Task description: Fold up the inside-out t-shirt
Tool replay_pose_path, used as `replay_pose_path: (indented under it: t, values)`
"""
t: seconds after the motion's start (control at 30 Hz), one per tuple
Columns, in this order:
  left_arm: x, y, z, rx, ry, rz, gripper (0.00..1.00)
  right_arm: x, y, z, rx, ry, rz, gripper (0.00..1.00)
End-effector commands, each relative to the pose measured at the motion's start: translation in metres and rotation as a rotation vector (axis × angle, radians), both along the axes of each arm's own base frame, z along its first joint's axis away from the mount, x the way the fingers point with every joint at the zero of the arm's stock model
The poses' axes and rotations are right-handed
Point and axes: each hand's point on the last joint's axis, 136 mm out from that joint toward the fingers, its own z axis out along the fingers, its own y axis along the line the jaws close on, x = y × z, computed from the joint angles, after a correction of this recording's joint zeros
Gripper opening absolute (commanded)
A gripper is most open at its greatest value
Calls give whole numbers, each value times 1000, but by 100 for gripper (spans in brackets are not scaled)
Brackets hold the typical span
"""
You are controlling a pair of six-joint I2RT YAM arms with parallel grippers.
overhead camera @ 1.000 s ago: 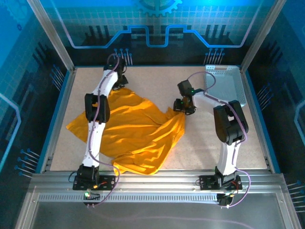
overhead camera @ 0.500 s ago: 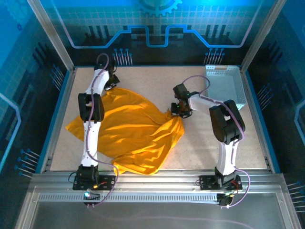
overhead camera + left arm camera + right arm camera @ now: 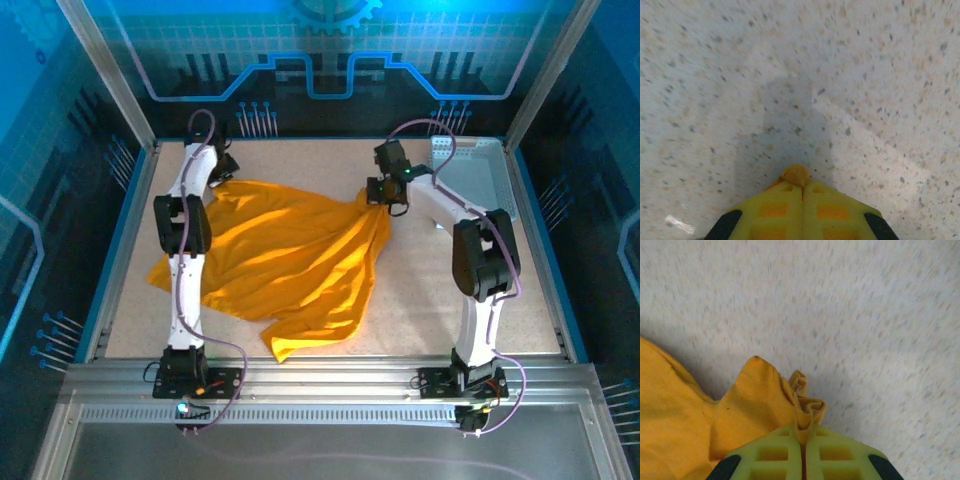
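The inside-out t-shirt (image 3: 290, 260) is plain orange-yellow cloth, spread in loose folds over the speckled table from the back left toward the front middle. My left gripper (image 3: 222, 180) is at its far-left corner, shut on a small nub of the t-shirt (image 3: 796, 175) that pokes out past the yellow-green fingertips. My right gripper (image 3: 380, 198) is at the shirt's far-right corner, shut on a bunched hem of the t-shirt (image 3: 807, 412). More of the cloth (image 3: 700, 420) hangs to the left of the right gripper's fingers.
A pale perforated basket (image 3: 480, 180) stands at the back right, just beyond the right arm. Metal frame posts and blue rails edge the table (image 3: 440, 300). Bare tabletop lies to the right of the shirt and along the back edge.
The right gripper has moved toward the back of the table and the left one a little to the left, dragging the shirt's far edge with them and stretching it wider. The right gripper has shut on the hem.
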Motion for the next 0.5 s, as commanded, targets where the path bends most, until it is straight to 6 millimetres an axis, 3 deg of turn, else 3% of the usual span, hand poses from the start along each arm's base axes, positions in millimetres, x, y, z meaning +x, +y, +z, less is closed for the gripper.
replay_pose_path:
  t: [0.0,0.13,0.3,0.47]
  values:
    - [2,20,33,29,-65,47,0,24,-15,16,-46,-52,-4,3]
    - [-6,37,20,20,-27,102,0,40,-23,11,-101,-44,-32,26]
    - [-17,54,9,24,18,138,0,43,-30,35,-109,-82,-53,32]
    - [-13,56,10,25,10,116,0,24,-8,46,-77,-94,35,35]
